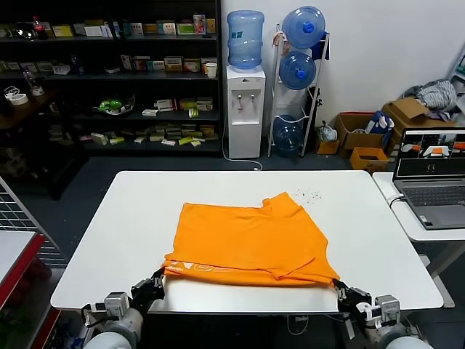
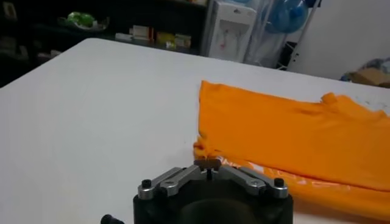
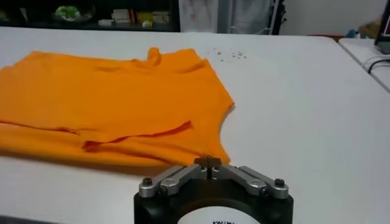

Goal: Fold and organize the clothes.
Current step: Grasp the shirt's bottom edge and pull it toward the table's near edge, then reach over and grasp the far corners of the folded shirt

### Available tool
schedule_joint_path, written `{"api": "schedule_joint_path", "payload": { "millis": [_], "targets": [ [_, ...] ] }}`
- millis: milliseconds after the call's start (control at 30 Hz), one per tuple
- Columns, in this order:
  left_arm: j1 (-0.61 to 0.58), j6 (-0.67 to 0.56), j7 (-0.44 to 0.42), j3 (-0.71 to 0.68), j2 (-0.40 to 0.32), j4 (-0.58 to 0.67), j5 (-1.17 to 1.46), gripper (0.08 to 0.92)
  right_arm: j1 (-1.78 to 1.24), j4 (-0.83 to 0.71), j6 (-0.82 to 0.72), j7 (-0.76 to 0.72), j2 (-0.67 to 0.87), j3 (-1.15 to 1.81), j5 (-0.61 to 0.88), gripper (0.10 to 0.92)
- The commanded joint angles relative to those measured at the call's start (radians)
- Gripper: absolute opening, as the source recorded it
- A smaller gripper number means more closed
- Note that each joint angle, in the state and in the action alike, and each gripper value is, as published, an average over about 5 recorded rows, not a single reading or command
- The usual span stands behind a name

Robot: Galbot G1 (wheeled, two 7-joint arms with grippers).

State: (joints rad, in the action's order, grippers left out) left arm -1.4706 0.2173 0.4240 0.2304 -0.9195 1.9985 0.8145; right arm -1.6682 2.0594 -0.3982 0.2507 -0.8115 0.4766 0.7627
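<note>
The bright orange T-shirt [image 1: 247,240] lies on the white table [image 1: 109,240], folded, with pale lettering [image 1: 190,268] showing along its near edge. My left gripper [image 1: 158,279] is at the shirt's near left corner, its pads closed together on the fabric corner [image 2: 201,150]. My right gripper [image 1: 339,291] is at the near right corner, pads closed on that corner [image 3: 220,157]. In the left wrist view the left gripper [image 2: 209,163] touches the shirt [image 2: 292,137]. In the right wrist view the right gripper [image 3: 208,162] touches the shirt [image 3: 109,100].
A second table with an open laptop [image 1: 434,178] stands at the right. Behind the table are a water dispenser [image 1: 243,102], a rack of water bottles [image 1: 299,69], dark shelves [image 1: 109,73] and cardboard boxes [image 1: 363,134]. Small dark specks [image 1: 312,195] lie near the shirt's far right.
</note>
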Motion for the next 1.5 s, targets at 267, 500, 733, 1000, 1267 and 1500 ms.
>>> {"api": "schedule_joint_path", "payload": {
  "millis": [267,500,733,1000,1267,1500],
  "targets": [
    [-0.154,0.026,0.035,0.01,0.034,0.116,0.016,0.09,-0.141,0.084,-0.022,0.034,0.03,0.046,0.019,0.124],
    [-0.145,0.048,0.042,0.031,0.035,0.124,0.01,0.156,-0.114,0.076,-0.008,0.044,0.027,0.052,-0.001,0.276],
    [-0.138,0.066,0.053,0.088,0.084,0.198,0.04,0.363,-0.115,0.14,0.021,0.045,0.074,0.136,0.027,0.484],
    [0.288,-0.031,-0.098,0.029,0.031,-0.042,0.04,0.597,0.401,-0.086,0.044,0.038,0.049,-0.006,0.076,0.709],
    [0.661,-0.066,-0.191,-0.136,-0.117,-0.489,-0.009,0.798,0.887,-0.518,-0.011,0.037,-0.122,-0.26,0.077,0.821],
    [0.762,0.02,-0.197,-0.212,-0.141,-0.685,0.015,0.822,1.033,-0.709,-0.091,0.023,-0.23,-0.376,0.077,0.823]
  ]
}}
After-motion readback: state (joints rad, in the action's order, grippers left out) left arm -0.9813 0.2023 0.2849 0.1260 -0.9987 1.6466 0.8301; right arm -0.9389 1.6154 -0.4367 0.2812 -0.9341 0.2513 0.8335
